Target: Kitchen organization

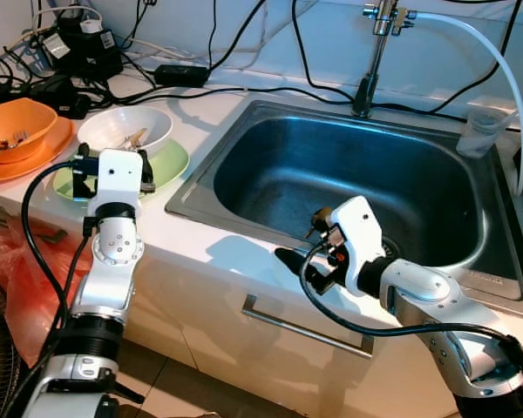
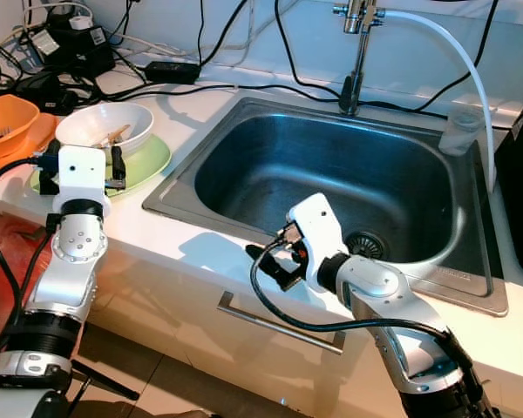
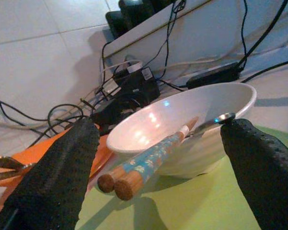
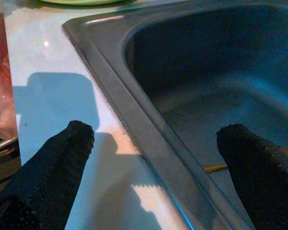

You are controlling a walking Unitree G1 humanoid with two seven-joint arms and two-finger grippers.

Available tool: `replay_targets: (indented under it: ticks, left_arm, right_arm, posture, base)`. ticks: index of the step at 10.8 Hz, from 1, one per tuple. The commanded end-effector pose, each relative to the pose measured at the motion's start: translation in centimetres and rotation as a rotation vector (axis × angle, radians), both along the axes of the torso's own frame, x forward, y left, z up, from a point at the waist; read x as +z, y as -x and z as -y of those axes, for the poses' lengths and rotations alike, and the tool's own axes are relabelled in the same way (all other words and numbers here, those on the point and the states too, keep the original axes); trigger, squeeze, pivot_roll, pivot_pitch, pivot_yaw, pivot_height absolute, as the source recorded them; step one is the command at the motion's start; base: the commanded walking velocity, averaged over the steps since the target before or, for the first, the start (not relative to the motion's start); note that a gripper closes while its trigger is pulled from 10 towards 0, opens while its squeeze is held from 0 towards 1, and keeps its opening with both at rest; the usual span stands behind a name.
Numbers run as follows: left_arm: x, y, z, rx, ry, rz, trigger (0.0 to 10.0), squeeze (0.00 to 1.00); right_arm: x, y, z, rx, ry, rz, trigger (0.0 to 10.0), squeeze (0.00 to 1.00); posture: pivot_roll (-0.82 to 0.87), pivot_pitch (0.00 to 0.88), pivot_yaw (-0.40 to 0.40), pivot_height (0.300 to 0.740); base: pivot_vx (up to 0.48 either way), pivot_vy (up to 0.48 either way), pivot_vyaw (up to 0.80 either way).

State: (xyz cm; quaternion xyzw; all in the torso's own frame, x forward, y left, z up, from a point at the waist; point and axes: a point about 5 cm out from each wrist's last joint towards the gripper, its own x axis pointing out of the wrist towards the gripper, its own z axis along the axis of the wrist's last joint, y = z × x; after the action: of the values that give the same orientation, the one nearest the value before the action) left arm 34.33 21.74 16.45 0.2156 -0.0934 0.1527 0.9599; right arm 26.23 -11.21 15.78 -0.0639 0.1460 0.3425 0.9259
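Chopsticks point(image 3: 149, 160), wooden with a blue flowered band, are seen resting in a white bowl point(image 1: 125, 129), their butt ends jutting over the rim; a metal spoon point(image 3: 216, 120) lies beside them in the same bowl. The bowl stands on a green plate point(image 1: 173, 163) on the white worktop point(image 1: 209, 109), to the left of the steel sink point(image 1: 349, 174). The left gripper point(image 3: 158, 158) is held just in front of the bowl, above the plate's near edge, its fingers point(image 3: 57, 167) spread wide on either side of the chopstick ends and touching nothing. An orange bowl point(image 1: 17, 126) on an orange plate is set further left, with black cables and adapters point(image 1: 78, 43) behind. The right gripper point(image 4: 156, 158) is held over the sink's front rim, its fingers point(image 4: 62, 158) spread apart and empty, one above the worktop, one above the basin. A tap point(image 1: 375, 52) with a white hose point(image 1: 497, 61) stands behind the sink.
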Motion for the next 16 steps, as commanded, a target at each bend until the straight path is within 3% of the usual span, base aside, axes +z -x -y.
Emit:
replay_targets:
  ticks: [1,3,4,5,6,7,8,9,10,16]
  left_arm:
    - [0.52,-0.4,0.24,-0.037,-0.04,0.002,10.0,0.0]
    - [0.0,-0.46,0.07,-0.069,-0.03,-0.021,9.9,0.0]
    - [-0.03,-0.51,0.11,-0.082,-0.018,-0.019,8.9,0.0]
    - [0.02,-0.6,0.21,-0.093,-0.014,-0.014,2.7,0.0]
    - [0.08,-0.65,0.26,-0.097,-0.017,-0.011,0.0,0.0]
    - [0.12,-0.67,0.25,-0.099,-0.017,-0.008,0.0,0.0]
    - [0.18,-0.71,0.16,-0.097,-0.02,-0.004,3.1,0.0]
    - [0.18,-0.74,0.12,-0.098,-0.019,-0.002,2.4,0.0]
    - [0.14,-0.78,0.12,-0.101,-0.017,-0.003,0.0,0.0]
    - [0.17,-0.82,0.01,-0.099,-0.016,0.007,0.0,0.0]
  right_arm:
    - [0.08,0.11,-0.02,0.002,0.004,0.009,10.0,0.0]
    - [0.05,0.12,0.03,-0.001,0.004,0.007,10.0,0.0]
    - [0.01,0.13,0.03,-0.002,0.005,0.006,10.0,0.0]
    - [-0.01,0.14,0.05,-0.004,0.005,0.006,10.0,0.0]
    - [-0.04,0.16,0.07,-0.005,0.005,0.006,10.0,0.0]
    - [-0.08,0.17,0.08,-0.007,0.005,0.005,10.0,0.0]
    - [-0.15,0.21,0.08,-0.006,0.005,0.002,10.0,0.0]
    - [-0.14,0.2,0.07,-0.006,0.005,0.002,10.0,0.0]
    - [-0.18,0.19,0.09,-0.007,0.006,0.002,10.0,0.0]
    - [-0.3,0.28,0.11,-0.006,0.009,-0.001,10.0,0.0]
  posture:
    - [-0.01,0.0,0.024,0.74]
    - [-0.01,0.0,0.024,0.74]
    - [-0.01,0.0,0.025,0.74]
    - [-0.01,0.0,0.027,0.74]
    - [-0.02,0.0,0.028,0.74]
    - [-0.02,0.0,0.028,0.74]
    - [-0.02,0.0,0.028,0.74]
    - [-0.01,0.0,0.029,0.74]
    - [-0.01,0.0,0.028,0.74]
    - [-0.02,0.0,0.029,0.74]
  base:
    - [0.0,0.0,0.0]
    - [0.0,0.0,0.0]
    - [0.0,0.0,0.0]
    - [0.0,0.0,0.0]
    - [0.0,0.0,0.0]
    - [0.0,0.0,0.0]
    - [0.0,0.0,0.0]
    - [0.0,0.0,0.0]
    - [0.0,0.0,0.0]
    - [0.0,0.0,0.0]
